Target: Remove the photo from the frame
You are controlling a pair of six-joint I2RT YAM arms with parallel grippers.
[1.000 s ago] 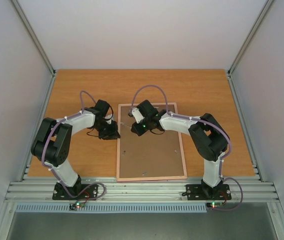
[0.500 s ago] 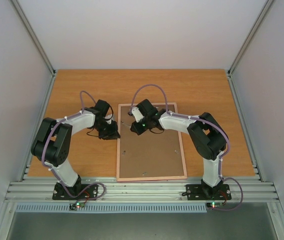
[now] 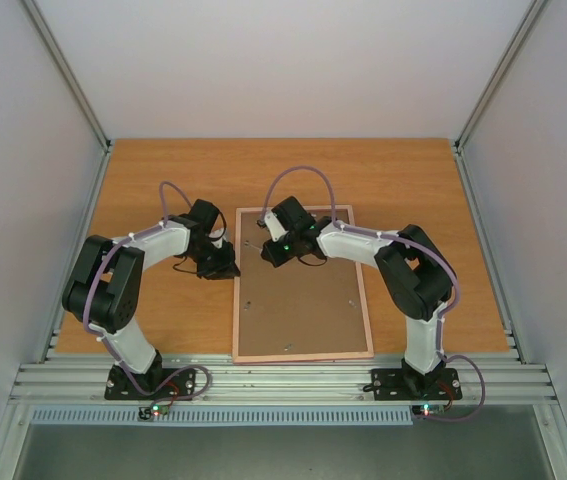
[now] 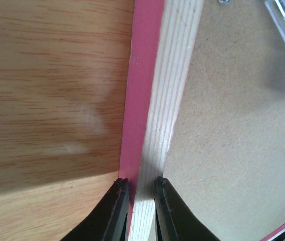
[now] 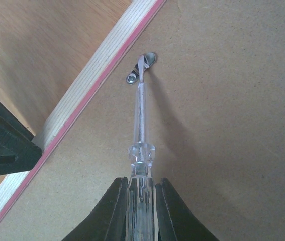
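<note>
Left fingers (image 4: 114, 211) pinch pink wooden frame (image 4: 165, 100); right fingers (image 5: 113, 213) clench my clear screwdriver (image 5: 139, 125), which could skid off the metal tab (image 5: 143, 68).

The frame (image 3: 301, 300) lies back up on the wooden surface (image 3: 403, 180), a brown board inside a pale pink rim, its long sides running away from my bases. My left arm (image 3: 153, 243) bends inward, and my left jaws sit at the frame's left edge about midway along it. My right arm (image 3: 363, 245) reaches across, with my right jaws over the board's far part, pointing left.
</note>
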